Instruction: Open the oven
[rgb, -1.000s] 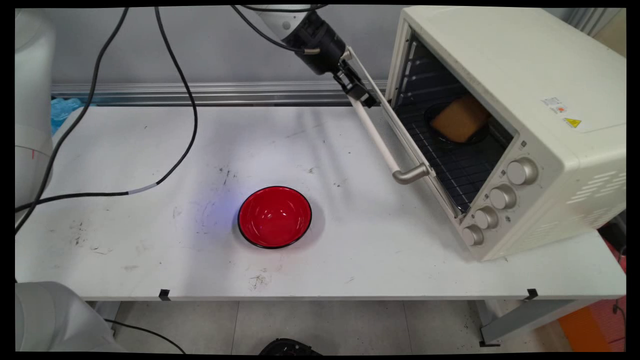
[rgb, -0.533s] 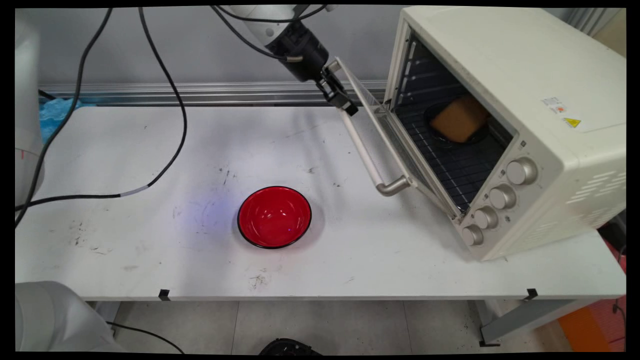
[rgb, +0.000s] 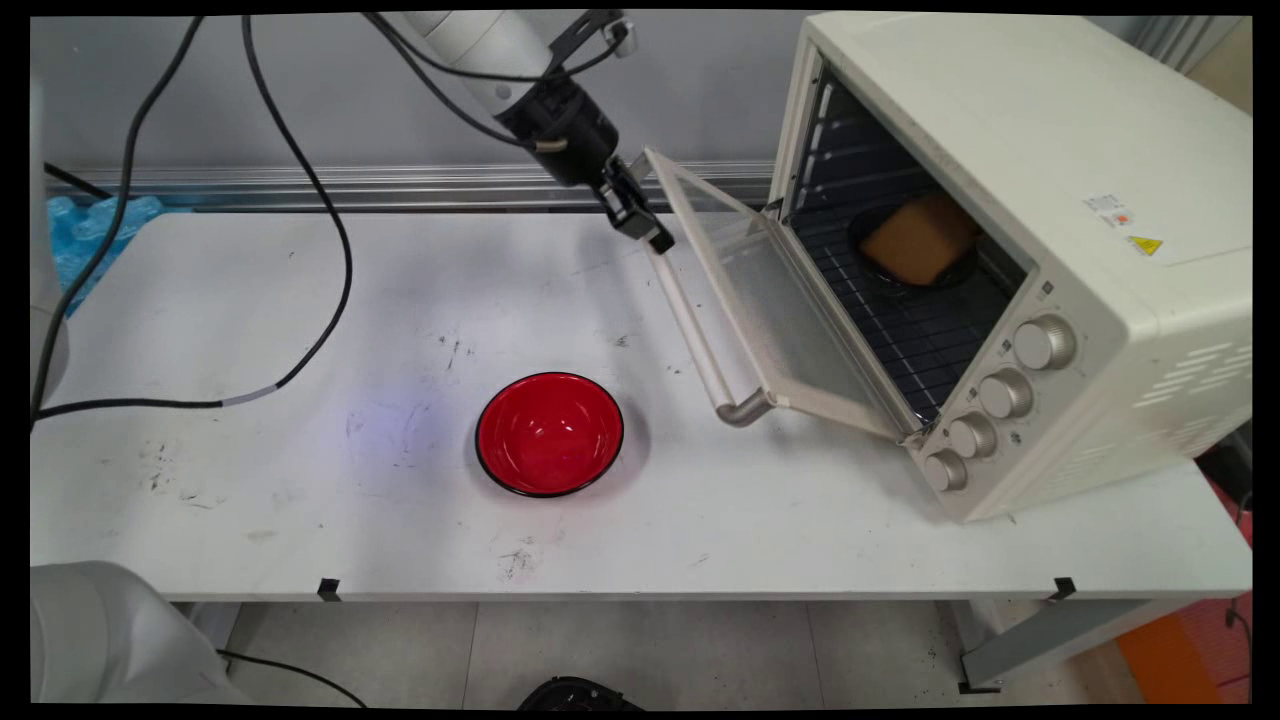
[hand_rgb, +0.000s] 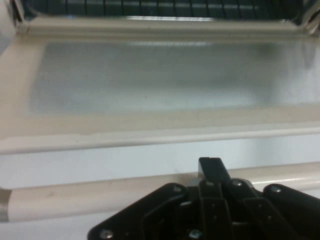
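My gripper (rgb: 648, 232) sits at the far end of the oven door's handle (rgb: 700, 345), its fingers together and hooked against the bar. The cream toaster oven (rgb: 1050, 170) stands at the right, and its glass door (rgb: 775, 300) hangs about half open, tilted toward the table. In the hand view my gripper (hand_rgb: 212, 167) pokes up over the pale handle bar (hand_rgb: 75, 197), with the door's glass pane (hand_rgb: 165, 75) beyond it. Inside the oven, a tan slice of bread (rgb: 920, 238) lies on a dark plate on the rack.
A red bowl (rgb: 549, 434) with a black rim stands on the white table (rgb: 250, 480), left of the door's near end. Black cables (rgb: 330, 230) hang down over the table's left half. The oven's knobs (rgb: 1003, 393) face the front left.
The oven door has swung further down and open. My gripper has moved left and slightly lower along with the handle's far end. The bowl has not moved.
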